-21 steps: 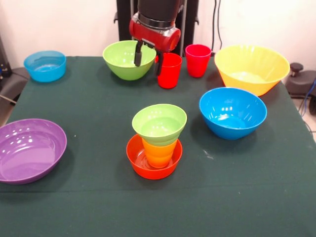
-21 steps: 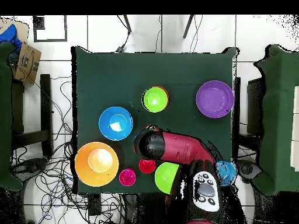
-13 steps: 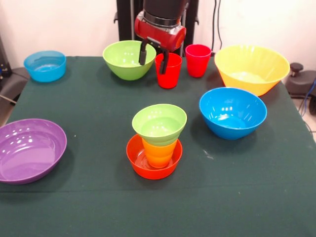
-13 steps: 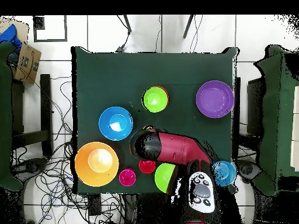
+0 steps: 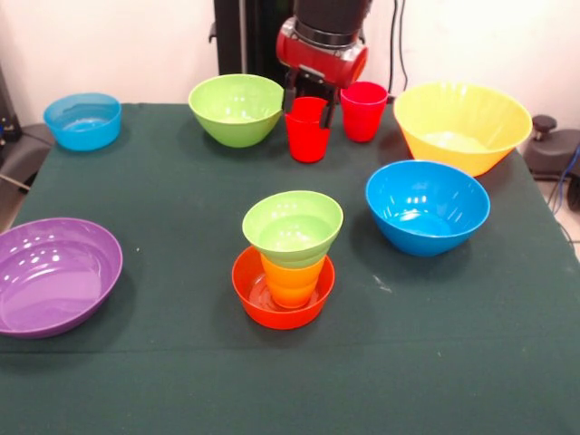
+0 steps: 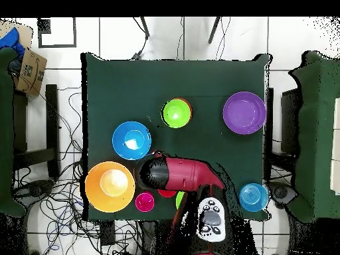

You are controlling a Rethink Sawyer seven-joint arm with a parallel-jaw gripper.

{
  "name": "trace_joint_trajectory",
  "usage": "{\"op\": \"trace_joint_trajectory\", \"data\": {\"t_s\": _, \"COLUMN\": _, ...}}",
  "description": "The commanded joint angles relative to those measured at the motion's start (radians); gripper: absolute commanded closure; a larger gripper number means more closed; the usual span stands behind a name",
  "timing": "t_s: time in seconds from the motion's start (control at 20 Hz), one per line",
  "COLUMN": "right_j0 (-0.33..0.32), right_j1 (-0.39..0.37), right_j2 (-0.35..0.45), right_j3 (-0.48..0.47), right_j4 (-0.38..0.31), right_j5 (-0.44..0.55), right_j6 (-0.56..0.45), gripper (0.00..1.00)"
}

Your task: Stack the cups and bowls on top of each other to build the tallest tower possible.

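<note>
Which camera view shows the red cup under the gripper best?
The front view: the red cup stands upright on the table, seen whole except its rim, where the gripper straddles it. In the overhead view the arm covers it; only a red sliver shows.

A robotics lab: loose cables [image 6: 63, 199] sprawl over the tiled floor [image 6: 119, 36] beside the cloth-covered counter [image 6: 199, 73], near a cardboard box [image 6: 30, 72].

Bright, even light; glossy glare inside the bowls [image 5: 426, 204].
</note>
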Motion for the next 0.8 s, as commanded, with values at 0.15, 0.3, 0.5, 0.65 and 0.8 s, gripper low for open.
{"op": "trace_joint_trajectory", "data": {"t_s": 0.15, "right_j0": 0.036, "right_j1": 0.039, "right_j2": 0.044, "right_j3": 0.076, "right_j4": 0.004, "right_j5": 0.095, "right_j6": 0.08, "gripper": 0.0}}
{"op": "trace_joint_trajectory", "data": {"t_s": 0.3, "right_j0": 0.036, "right_j1": 0.045, "right_j2": 0.047, "right_j3": 0.09, "right_j4": 0.016, "right_j5": 0.084, "right_j6": 0.089, "gripper": 0.0}}
{"op": "trace_joint_trajectory", "data": {"t_s": 0.5, "right_j0": 0.048, "right_j1": 0.058, "right_j2": 0.036, "right_j3": 0.101, "right_j4": 0.012, "right_j5": 0.059, "right_j6": 0.105, "gripper": 0.0}}
{"op": "trace_joint_trajectory", "data": {"t_s": 0.65, "right_j0": 0.052, "right_j1": 0.07, "right_j2": 0.026, "right_j3": 0.101, "right_j4": 0.001, "right_j5": 0.04, "right_j6": 0.105, "gripper": 0.0}}
{"op": "trace_joint_trajectory", "data": {"t_s": 0.8, "right_j0": 0.044, "right_j1": 0.069, "right_j2": 0.013, "right_j3": 0.111, "right_j4": -0.015, "right_j5": 0.014, "right_j6": 0.096, "gripper": 0.0}}
